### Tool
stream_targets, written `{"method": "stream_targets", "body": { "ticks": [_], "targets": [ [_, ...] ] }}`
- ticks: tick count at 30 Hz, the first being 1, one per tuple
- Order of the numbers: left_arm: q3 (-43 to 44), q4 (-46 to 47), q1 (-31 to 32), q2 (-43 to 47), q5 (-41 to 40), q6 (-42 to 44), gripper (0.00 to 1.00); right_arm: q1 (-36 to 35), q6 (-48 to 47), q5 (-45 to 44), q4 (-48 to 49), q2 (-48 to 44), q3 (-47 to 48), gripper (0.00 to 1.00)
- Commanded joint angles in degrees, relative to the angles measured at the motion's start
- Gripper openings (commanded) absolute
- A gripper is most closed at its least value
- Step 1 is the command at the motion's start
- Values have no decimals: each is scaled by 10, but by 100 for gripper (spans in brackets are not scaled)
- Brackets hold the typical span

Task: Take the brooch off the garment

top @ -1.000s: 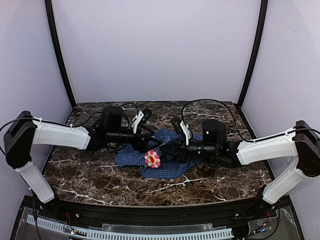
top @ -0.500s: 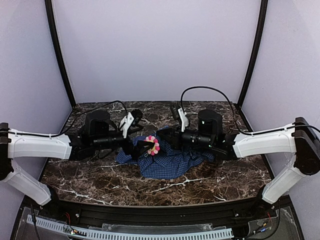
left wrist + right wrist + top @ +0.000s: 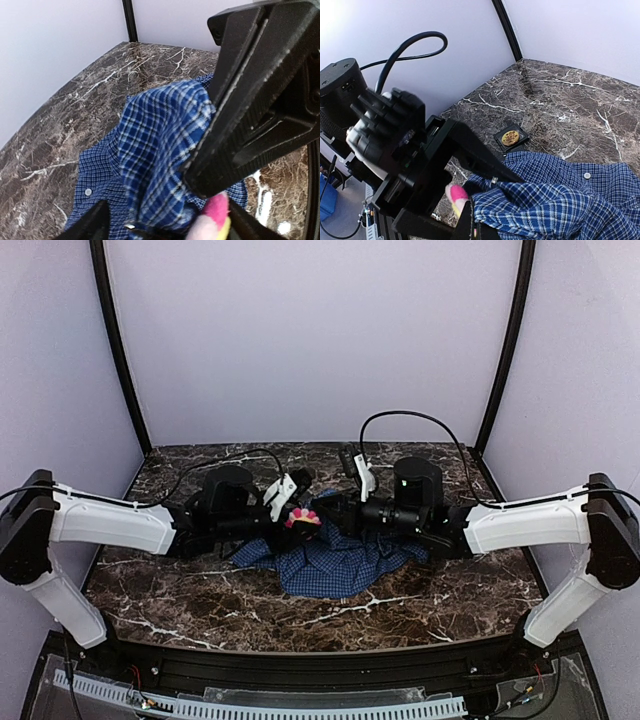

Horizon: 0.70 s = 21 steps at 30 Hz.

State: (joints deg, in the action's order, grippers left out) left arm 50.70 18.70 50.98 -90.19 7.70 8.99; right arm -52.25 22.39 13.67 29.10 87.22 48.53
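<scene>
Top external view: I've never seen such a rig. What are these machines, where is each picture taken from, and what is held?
They are two robot arms bolted at the near edge of a marble table, each ending in a two-finger gripper. The wide picture looks down from above and behind them; the other two come from a camera on each wrist. A blue checked shirt lies on the table, with a pink-and-yellow flower brooch at its raised fold. The right gripper is shut on that fold. The left gripper has the brooch between its fingers; whether it clamps it I cannot tell. A black square with a gold disc lies nearby.
</scene>
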Motion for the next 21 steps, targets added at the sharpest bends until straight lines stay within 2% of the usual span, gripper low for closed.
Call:
{"method": "stream_targets", "body": {
  "ticks": [1, 2, 3, 4, 6, 10, 13, 15, 17, 21],
  "targets": [
    [19, 31, 2, -14, -12, 4, 48, -3, -4, -15, -11, -7, 11, 0],
    [20, 34, 2, -16, -12, 4, 37, -3, -7, -24, -17, -12, 9, 3],
    [20, 36, 2, -17, -11, 2, 32, -3, -12, -30, -22, -17, 7, 9],
    [20, 37, 1, -18, -12, 2, 23, -2, -15, -37, -26, -26, 1, 19],
    [19, 36, 2, -17, -17, 0, 12, -2, -20, -51, -28, -43, -13, 31],
    [20, 27, 1, -11, -21, -2, 5, 8, -24, -90, -19, -77, -58, 55],
    [23, 11, 1, -6, -14, -3, 2, 14, -29, -107, -4, -88, -89, 69],
    [24, 3, 0, -2, -9, -5, 1, 18, -38, -109, 9, -83, -107, 73],
    [21, -2, -1, 5, -3, -6, 1, 20, -46, -109, 17, -66, -110, 74],
    [15, -14, -3, 16, 11, -8, 1, 21, -59, -120, 14, -26, -90, 61]
  ]
}}
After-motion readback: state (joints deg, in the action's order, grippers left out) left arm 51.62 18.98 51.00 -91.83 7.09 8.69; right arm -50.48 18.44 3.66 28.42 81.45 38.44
